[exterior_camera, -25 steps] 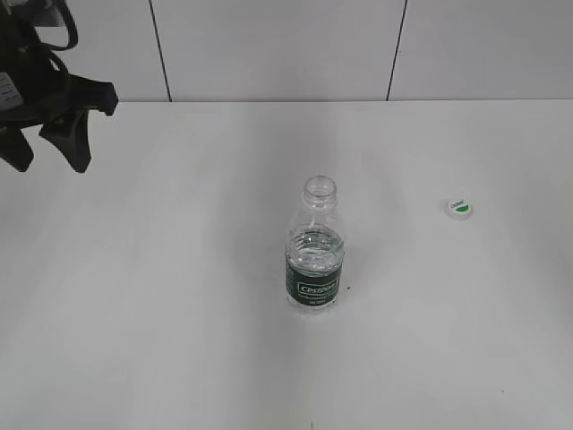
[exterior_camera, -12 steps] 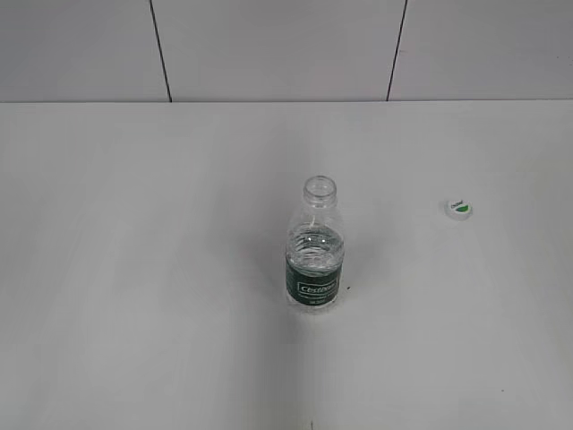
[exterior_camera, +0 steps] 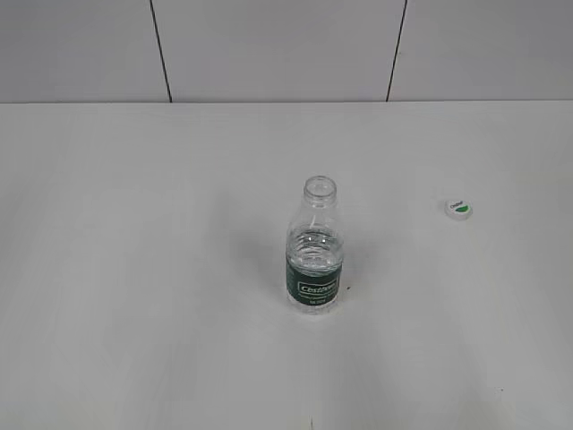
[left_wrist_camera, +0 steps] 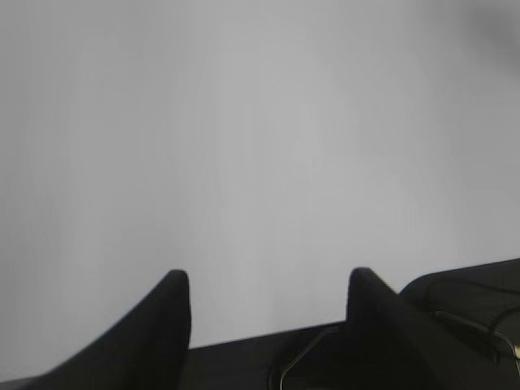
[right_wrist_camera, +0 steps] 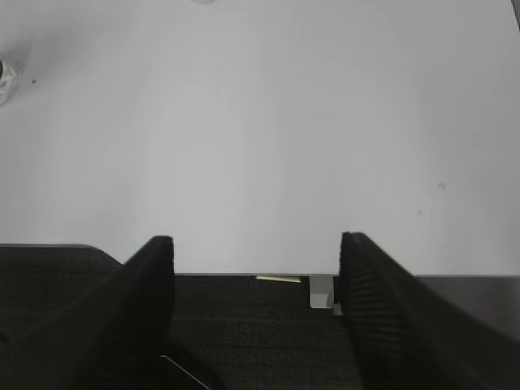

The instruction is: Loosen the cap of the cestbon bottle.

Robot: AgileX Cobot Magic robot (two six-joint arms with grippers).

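Note:
The cestbon bottle stands upright near the middle of the white table, its neck open with no cap on it. The cap, white with a green patch, lies on the table to the bottle's right, apart from it. Neither gripper shows in the exterior view. In the left wrist view my left gripper is open and empty over bare table. In the right wrist view my right gripper is open and empty at the table's near edge; a sliver of the bottle shows at the far left.
The white table ends at a tiled wall behind. A dark surface lies below the table edge in the right wrist view.
The left arm, seen at the upper left a second ago, has withdrawn out of the exterior view. The bottle and cap have not moved.

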